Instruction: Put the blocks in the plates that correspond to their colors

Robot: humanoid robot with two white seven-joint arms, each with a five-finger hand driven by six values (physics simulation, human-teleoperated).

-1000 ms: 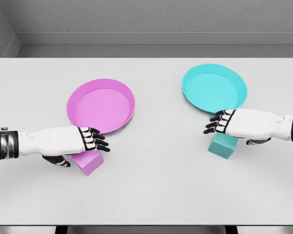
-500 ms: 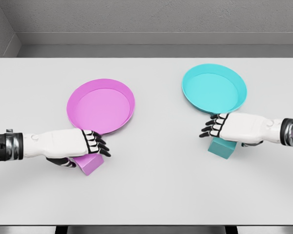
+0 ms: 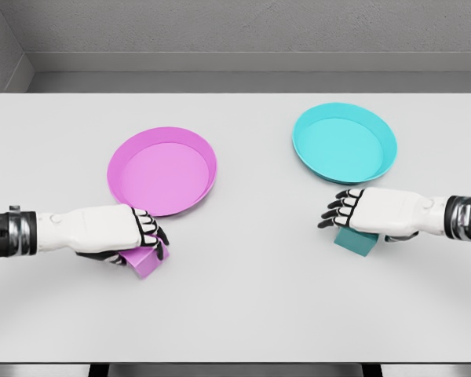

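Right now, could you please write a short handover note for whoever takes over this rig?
Left hand: fingers curled around the pink block, which sits on the table just in front of the pink plate.
Right hand: fingers spread, over the teal block, not closed on it; that block lies in front of the teal plate.
Done: nothing placed; both plates are empty.
Left: lift the pink block into the pink plate; grasp the teal block and put it in the teal plate.
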